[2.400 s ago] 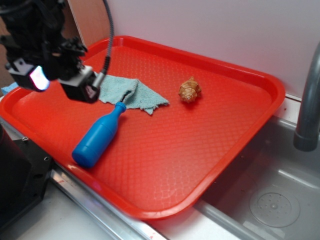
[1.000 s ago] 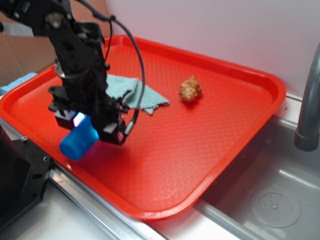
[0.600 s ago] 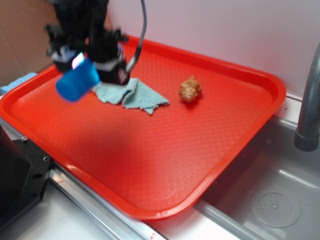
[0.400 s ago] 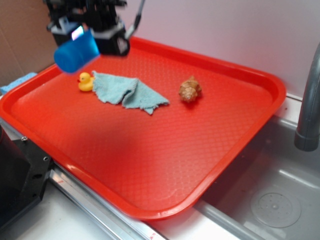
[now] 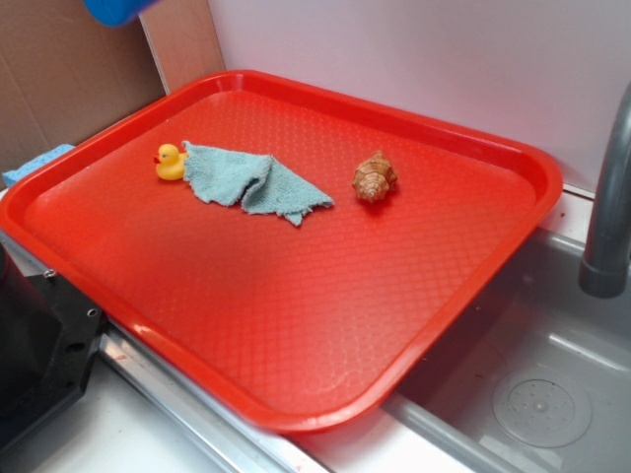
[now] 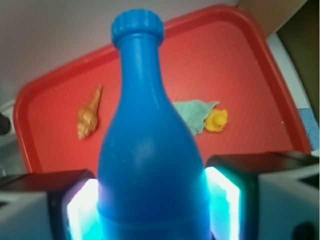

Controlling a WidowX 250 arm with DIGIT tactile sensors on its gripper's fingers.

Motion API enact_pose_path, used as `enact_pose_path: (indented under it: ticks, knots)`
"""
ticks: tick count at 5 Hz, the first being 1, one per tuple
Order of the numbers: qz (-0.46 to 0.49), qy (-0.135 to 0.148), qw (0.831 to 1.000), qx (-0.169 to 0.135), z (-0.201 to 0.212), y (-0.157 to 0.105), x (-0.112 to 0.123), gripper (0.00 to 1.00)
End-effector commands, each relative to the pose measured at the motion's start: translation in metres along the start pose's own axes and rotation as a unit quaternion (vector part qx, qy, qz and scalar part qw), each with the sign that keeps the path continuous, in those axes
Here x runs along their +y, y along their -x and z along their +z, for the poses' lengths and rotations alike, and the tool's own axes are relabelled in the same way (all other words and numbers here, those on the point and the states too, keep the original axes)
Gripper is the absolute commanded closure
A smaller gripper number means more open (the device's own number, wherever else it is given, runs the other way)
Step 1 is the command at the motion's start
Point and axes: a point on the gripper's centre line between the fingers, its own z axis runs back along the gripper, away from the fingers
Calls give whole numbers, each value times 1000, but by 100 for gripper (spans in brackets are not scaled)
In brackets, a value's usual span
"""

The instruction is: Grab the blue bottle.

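Jaws: clamped on the bottle (image 6: 150,165), one pad (image 6: 82,210) pressed to each side of the body; gripper (image 6: 152,210) out of the exterior view.
Bottle: between the jaws, neck pointing away, lifted clear of the tray (image 6: 45,90); only a blue sliver (image 5: 116,10) at the top edge of the exterior view.
Far below jaws: duck (image 6: 217,120), cloth (image 6: 195,112), shell (image 6: 89,115) on the tray.
Risk: smooth round plastic, grip on the body only; likely to slip or pivot if the squeeze eases or the arm jerks.
Result of a slip: drop onto the tray, possible roll toward the sink (image 5: 532,394).
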Motion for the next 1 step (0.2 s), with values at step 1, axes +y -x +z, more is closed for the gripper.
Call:
enact_pose_path:
  ticks: [1]
  knots:
    - [17,-14,1000,-13,14,-20,11,100]
